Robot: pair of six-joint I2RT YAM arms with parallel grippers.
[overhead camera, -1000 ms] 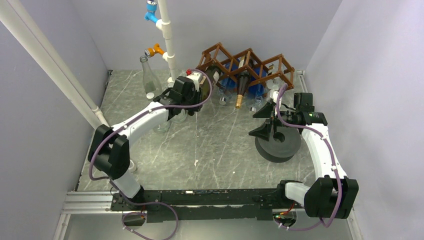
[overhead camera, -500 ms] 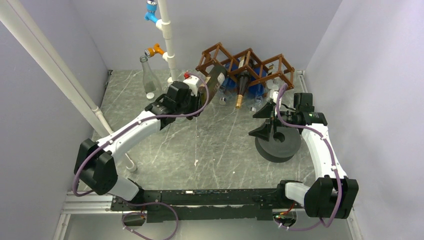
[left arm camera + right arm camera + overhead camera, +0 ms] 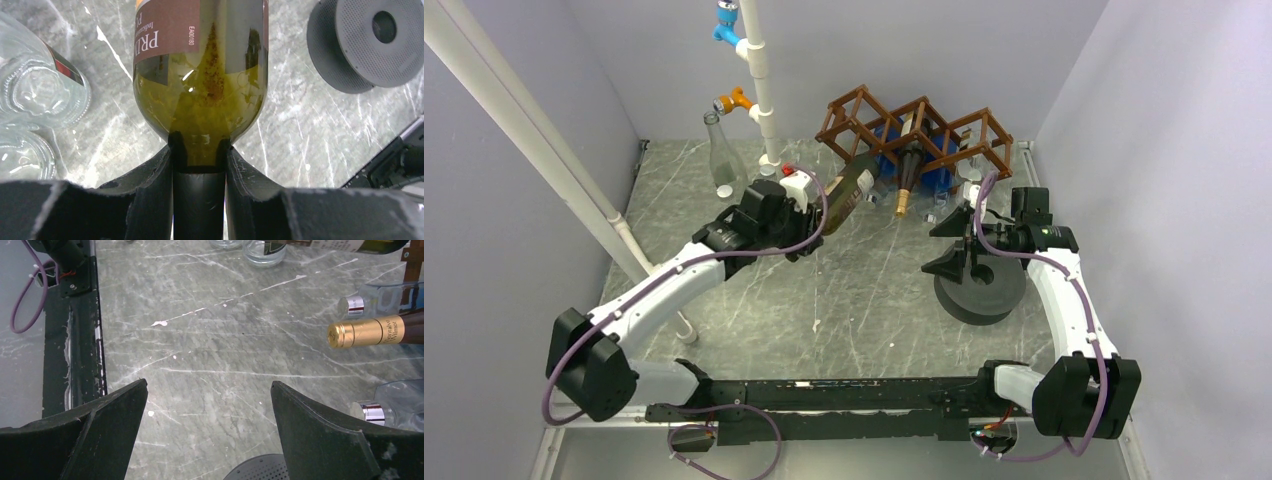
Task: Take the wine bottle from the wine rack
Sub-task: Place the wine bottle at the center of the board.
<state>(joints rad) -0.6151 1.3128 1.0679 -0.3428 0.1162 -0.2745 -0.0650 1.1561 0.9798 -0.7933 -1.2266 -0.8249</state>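
Olive-green bottle with maroon label, brown rack at twelve o'clock, grey white-veined table, dark spool at three.

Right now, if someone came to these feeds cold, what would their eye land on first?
First, the green wine bottle with a brown label. It is clamped at the neck by the left fingers and slants just in front of the left end of the brown wooden wine rack. Next, a gold-foiled bottle lying in the rack, and the right fingers spread wide above a dark grey spool.
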